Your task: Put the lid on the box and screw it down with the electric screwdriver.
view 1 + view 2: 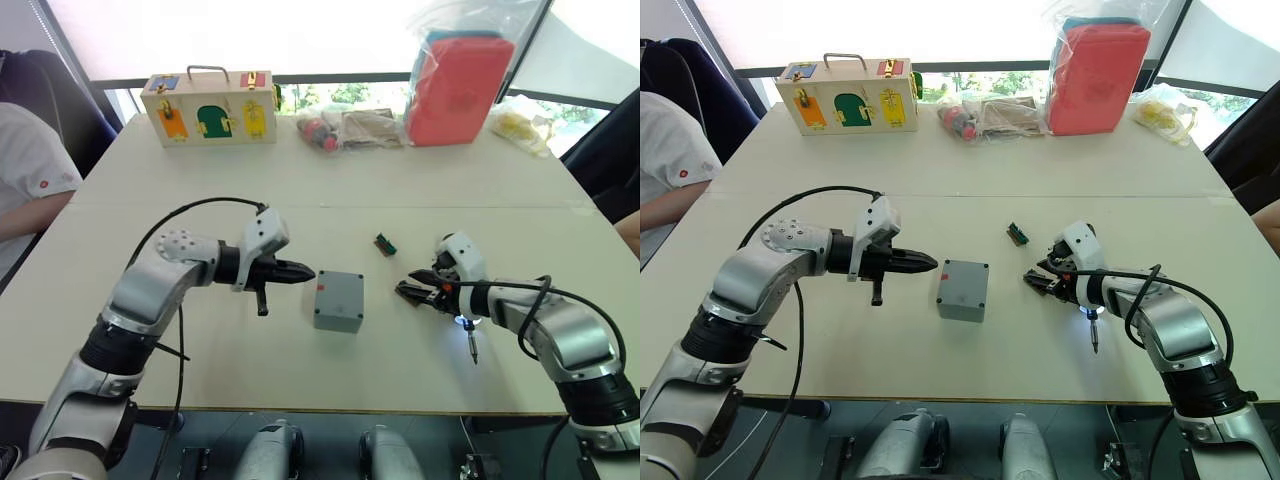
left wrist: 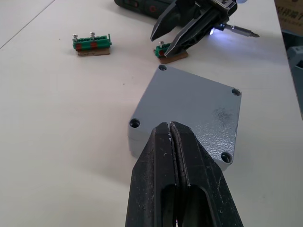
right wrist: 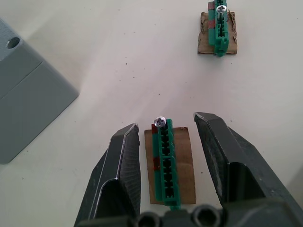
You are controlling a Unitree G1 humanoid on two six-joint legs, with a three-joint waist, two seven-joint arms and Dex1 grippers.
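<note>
Lid (image 2: 191,111) already sits on the box (image 1: 338,301), flush, screw holes at the corners look empty; the pair is mid-table between my two arms. My left gripper (image 1: 302,273) has its fingers pressed together, holding nothing, tips pointing at the box's left side and just short of it. My right gripper (image 3: 165,142) is spread open, low over the table to the right of the box, its fingers (image 3: 124,165) straddling a small green bit holder (image 3: 164,163) that lies on a brown card with one screw standing at its end; no contact with it that I can see. A second green bit holder (image 1: 385,244) lies farther back on the table. Electric screwdriver (image 1: 1092,330) is fixed to my right arm just under the gripper, white tip light on, bit pointing toward me. Wooden latch box (image 1: 210,107), red bag in plastic (image 1: 458,85) and other bagged items sit along the far edge. A person's arm (image 1: 25,195) in a white sleeve at the left table edge.
</note>
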